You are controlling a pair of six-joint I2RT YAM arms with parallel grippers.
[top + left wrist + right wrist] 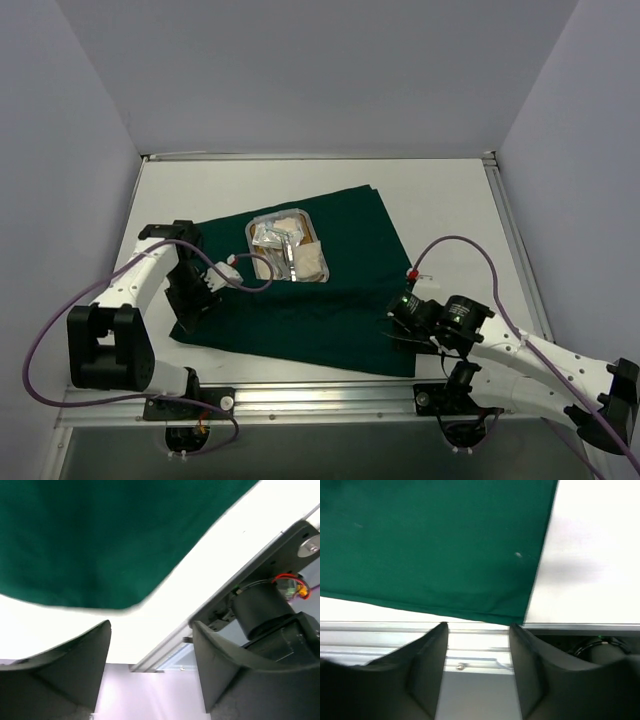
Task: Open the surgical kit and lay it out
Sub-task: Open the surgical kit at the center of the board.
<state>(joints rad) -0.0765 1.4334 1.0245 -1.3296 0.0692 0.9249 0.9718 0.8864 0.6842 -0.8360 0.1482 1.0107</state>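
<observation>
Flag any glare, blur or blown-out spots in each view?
Top external: even light, sharp, mild glare on the tray. Left wrist: table blown out white, cloth edge soft, claw fingers dark and blurred. Right wrist: table overexposed, cloth slightly soft, fingers dark too.

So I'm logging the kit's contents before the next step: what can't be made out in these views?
Top view: items in the steel tray are too small to name.
Left wrist: only a corner of the green cloth shows; the tray is outside the frame.
Right wrist: again only a blurred cloth corner.
</observation>
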